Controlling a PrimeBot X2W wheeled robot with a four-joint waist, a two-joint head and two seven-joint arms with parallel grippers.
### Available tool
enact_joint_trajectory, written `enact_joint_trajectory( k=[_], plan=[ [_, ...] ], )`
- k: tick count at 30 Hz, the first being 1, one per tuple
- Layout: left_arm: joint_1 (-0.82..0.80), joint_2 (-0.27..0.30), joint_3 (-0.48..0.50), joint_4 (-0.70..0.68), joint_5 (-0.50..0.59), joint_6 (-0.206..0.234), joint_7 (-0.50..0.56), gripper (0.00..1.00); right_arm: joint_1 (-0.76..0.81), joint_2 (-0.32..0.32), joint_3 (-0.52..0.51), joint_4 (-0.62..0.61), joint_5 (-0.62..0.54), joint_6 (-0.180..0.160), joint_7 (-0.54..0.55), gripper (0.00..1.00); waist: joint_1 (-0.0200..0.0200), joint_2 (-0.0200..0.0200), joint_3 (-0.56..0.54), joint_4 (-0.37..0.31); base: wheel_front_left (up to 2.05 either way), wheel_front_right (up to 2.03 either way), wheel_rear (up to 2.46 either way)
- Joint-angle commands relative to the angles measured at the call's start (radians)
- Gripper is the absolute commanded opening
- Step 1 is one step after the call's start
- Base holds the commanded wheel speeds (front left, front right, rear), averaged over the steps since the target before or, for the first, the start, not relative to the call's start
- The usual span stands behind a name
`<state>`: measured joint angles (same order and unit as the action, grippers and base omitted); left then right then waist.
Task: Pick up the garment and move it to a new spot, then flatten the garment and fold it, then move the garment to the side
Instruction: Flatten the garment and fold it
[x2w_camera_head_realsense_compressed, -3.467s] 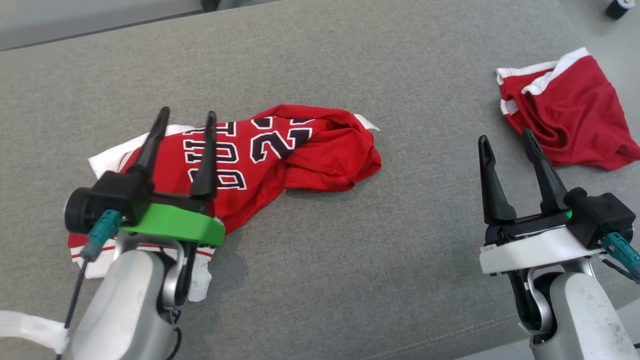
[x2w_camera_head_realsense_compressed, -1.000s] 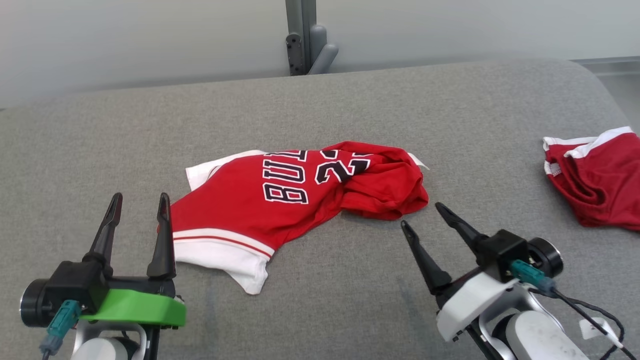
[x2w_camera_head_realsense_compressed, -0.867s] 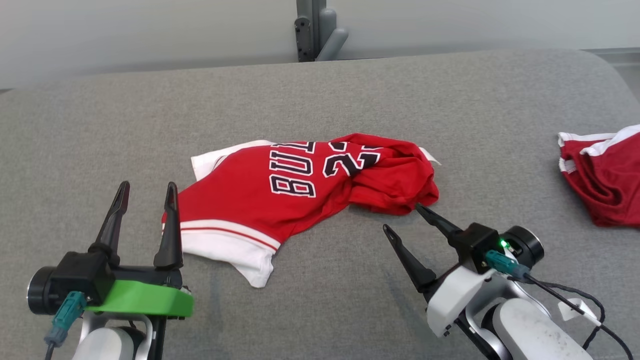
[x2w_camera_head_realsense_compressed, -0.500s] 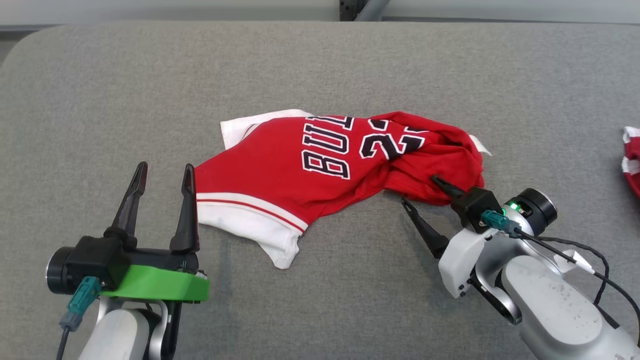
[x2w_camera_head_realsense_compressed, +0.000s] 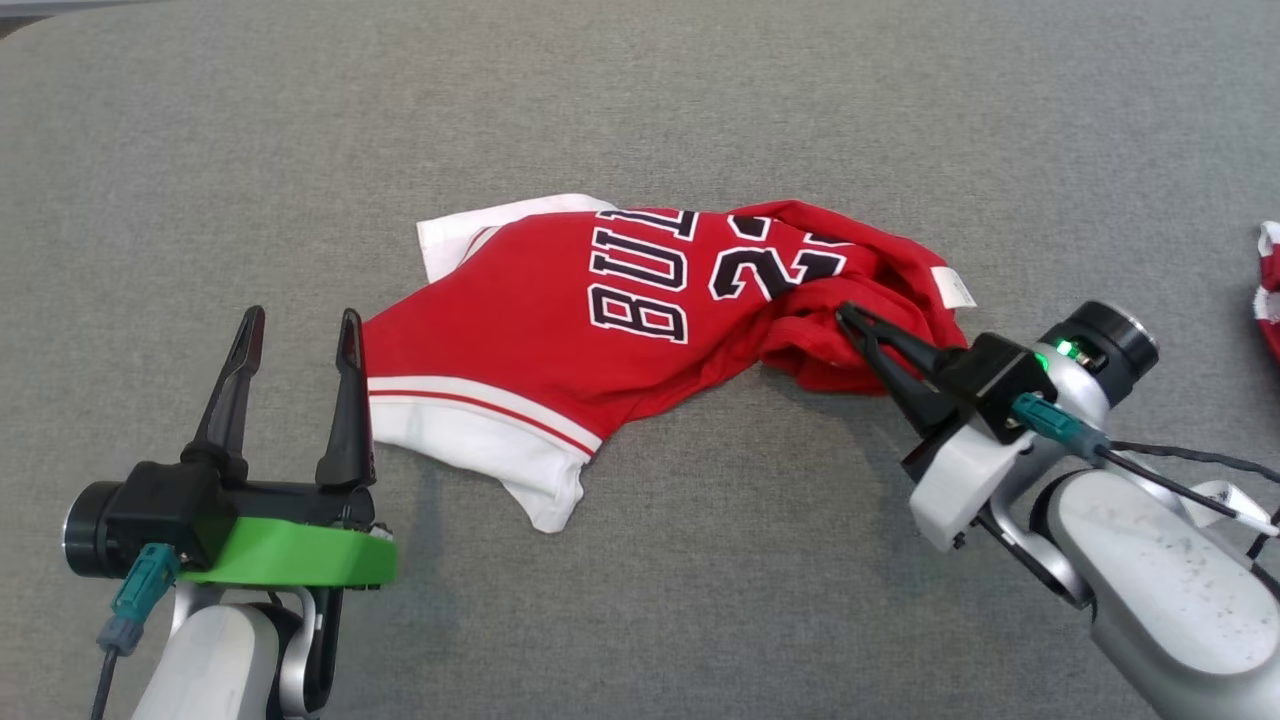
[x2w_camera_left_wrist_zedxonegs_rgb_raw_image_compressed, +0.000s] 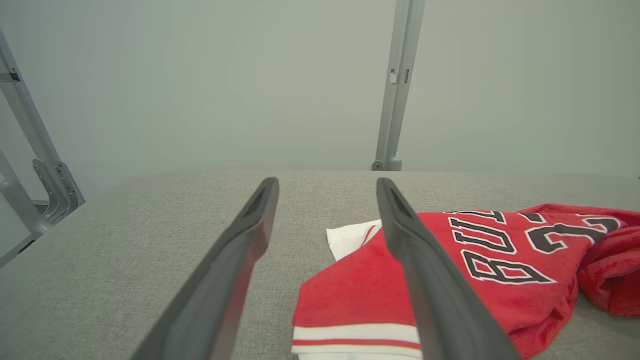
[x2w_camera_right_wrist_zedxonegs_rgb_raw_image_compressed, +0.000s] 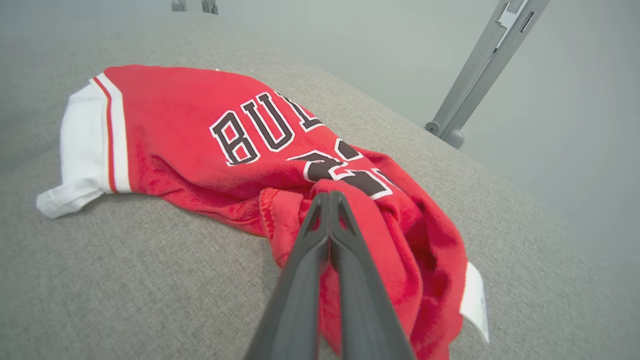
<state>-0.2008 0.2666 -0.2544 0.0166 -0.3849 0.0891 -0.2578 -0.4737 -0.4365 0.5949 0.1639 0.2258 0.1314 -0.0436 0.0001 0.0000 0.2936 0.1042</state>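
Note:
The garment (x2w_camera_head_realsense_compressed: 610, 330) is a red jersey with black numbers and a white hem, lying crumpled on the grey surface (x2w_camera_head_realsense_compressed: 640, 120). My right gripper (x2w_camera_head_realsense_compressed: 848, 322) is shut on the bunched red fold at the garment's right end; in the right wrist view its fingers (x2w_camera_right_wrist_zedxonegs_rgb_raw_image_compressed: 330, 240) meet with the cloth (x2w_camera_right_wrist_zedxonegs_rgb_raw_image_compressed: 210, 130) pinched at their tips. My left gripper (x2w_camera_head_realsense_compressed: 297, 328) stands open just left of the white hem, nothing between its fingers. In the left wrist view the garment (x2w_camera_left_wrist_zedxonegs_rgb_raw_image_compressed: 500, 260) lies to the right of the open left gripper (x2w_camera_left_wrist_zedxonegs_rgb_raw_image_compressed: 325, 187).
Another red and white garment (x2w_camera_head_realsense_compressed: 1270, 290) peeks in at the right edge. A grey metal post (x2w_camera_left_wrist_zedxonegs_rgb_raw_image_compressed: 397, 85) stands behind the surface. Bare grey surface surrounds the jersey on all sides.
My right gripper moved onto the garment's right end and shut on the bunched cloth. The head view tilted down, shifting the whole picture. The left gripper stayed open.

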Motion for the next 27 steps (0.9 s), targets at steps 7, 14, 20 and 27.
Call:
enact_joint_trajectory(
  k=[7, 14, 20, 27],
  plan=[
    [-0.018, 0.015, 0.015, -0.012, 0.012, -0.001, -0.007, 1.0, 0.025, -0.085, -0.124, -0.202, -0.045, -0.002, 0.004, 0.0, -0.0001, 0.0, 0.001, -0.074, 0.0, 0.0, 0.0],
    [-0.023, 0.018, 0.013, -0.019, 0.015, -0.003, -0.007, 1.0, 0.1, -0.091, -0.292, -0.242, -0.066, -0.002, 0.021, 0.0, -0.0001, 0.0, 0.006, -0.089, 0.0, 0.0, 0.0],
    [-0.038, 0.013, 0.007, -0.022, 0.017, -0.006, -0.007, 1.0, 0.175, -0.047, -0.273, -0.116, -0.015, -0.002, -0.003, 0.0, -0.0001, 0.0, 0.03, -0.081, 0.0, 0.0, 0.0],
    [-0.045, 0.021, 0.001, -0.012, 0.016, -0.009, -0.005, 1.0, 0.168, 0.066, -0.263, 0.071, 0.008, -0.002, -0.118, 0.0, -0.0001, 0.0, 0.043, -0.088, 0.0, 0.0, 0.0]
  ],
)
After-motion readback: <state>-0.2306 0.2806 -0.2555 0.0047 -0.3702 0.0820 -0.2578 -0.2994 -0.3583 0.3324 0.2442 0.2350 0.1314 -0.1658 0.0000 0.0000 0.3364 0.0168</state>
